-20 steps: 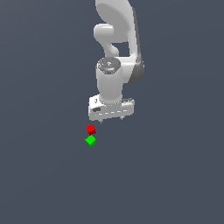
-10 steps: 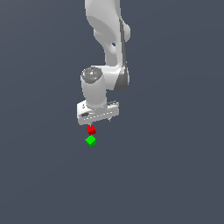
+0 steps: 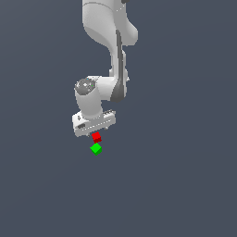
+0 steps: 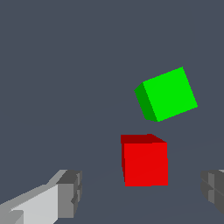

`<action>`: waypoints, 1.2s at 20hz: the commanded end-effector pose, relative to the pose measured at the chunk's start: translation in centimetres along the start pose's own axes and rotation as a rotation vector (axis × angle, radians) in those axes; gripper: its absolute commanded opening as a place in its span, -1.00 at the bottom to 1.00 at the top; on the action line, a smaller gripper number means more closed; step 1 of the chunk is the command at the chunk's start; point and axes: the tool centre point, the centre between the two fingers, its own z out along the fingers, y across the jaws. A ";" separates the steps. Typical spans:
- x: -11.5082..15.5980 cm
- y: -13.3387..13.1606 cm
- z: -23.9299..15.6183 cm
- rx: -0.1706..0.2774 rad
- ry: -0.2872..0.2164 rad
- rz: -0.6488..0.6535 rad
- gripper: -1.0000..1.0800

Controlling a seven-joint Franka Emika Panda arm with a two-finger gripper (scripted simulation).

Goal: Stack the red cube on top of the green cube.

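Below the gripper (image 3: pixel 96 131), on bare grey floor, sits the red cube (image 3: pixel 96 137); the green cube (image 3: pixel 96 149) lies just beside it, nearer the exterior camera, apart and turned at an angle. Fingers spread wide, nothing held; the wrist view shows one fingertip (image 4: pixel 70 193) either side of the red cube, neither touching.

Handling, as judged: small, rigid, light, flat-faced and likely smooth. Best pinched across two opposite side faces, mid-height, pads square to the faces so it won't twist.

No brand, label or writing on cubes or arm.
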 end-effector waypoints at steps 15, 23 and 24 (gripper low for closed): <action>-0.4 1.1 2.3 -0.002 0.000 -0.028 0.92; -0.3 1.2 5.5 -0.002 0.000 -0.031 0.92; -0.3 1.2 5.7 -0.002 0.000 -0.031 0.92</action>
